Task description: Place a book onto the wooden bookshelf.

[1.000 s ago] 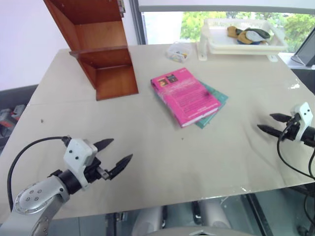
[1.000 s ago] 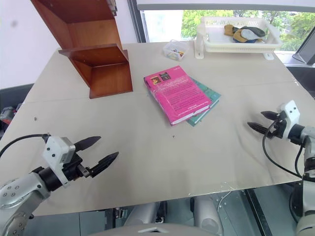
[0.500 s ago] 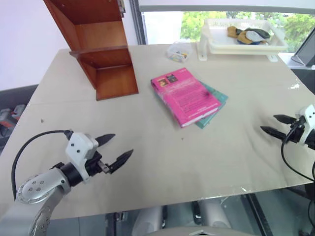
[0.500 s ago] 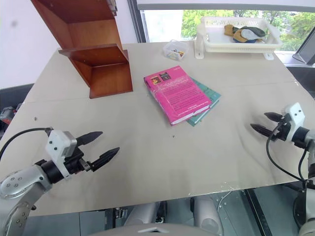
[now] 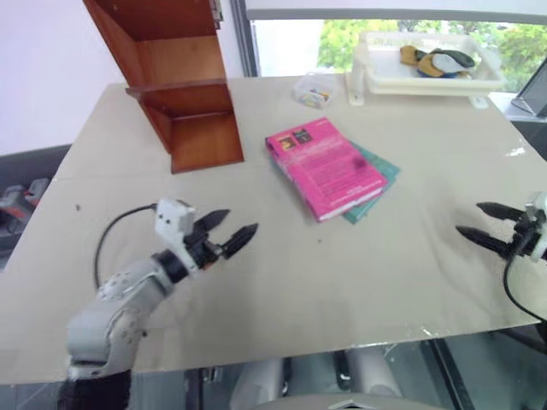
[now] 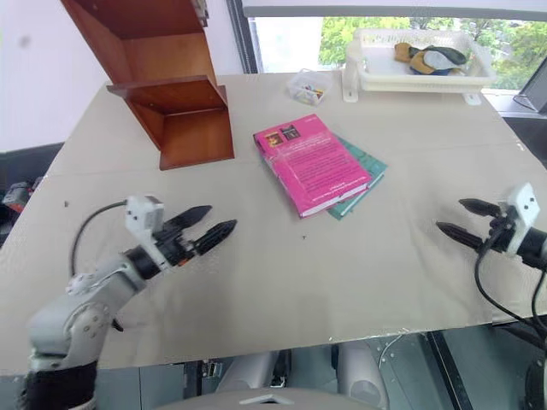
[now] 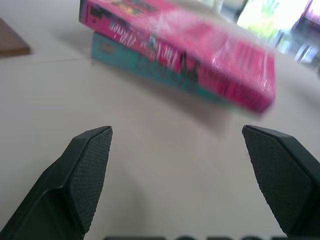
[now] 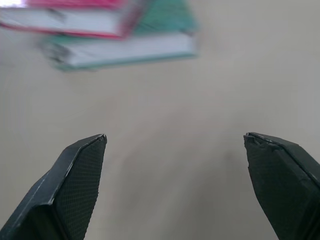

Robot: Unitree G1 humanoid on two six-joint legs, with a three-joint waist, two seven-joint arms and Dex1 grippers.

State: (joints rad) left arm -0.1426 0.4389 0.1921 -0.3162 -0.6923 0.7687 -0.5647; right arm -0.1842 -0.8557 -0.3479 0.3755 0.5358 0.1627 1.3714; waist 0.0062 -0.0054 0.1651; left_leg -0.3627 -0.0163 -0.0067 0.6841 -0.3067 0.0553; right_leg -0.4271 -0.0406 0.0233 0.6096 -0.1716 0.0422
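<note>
The bright pink book lies flat at the table's middle, on top of a teal-green book. In the left wrist view the pink book shows ahead of the fingers, a stretch of bare table between. The reddish-brown wooden bookshelf stands at the table's far left. My left gripper hovers open and empty over the near left of the table, pointing toward the books. At the right edge my right gripper is open and empty, pointing left, well apart from the books.
A white plastic tray holding several items sits at the far right. A small clear box stands beside it, behind the books. The beige table ends near my arms, with a seam running across it.
My left gripper has swung forward and to the right toward the books and rolled. My right gripper has drawn back toward the right edge. Both stayed open; the books have not moved.
</note>
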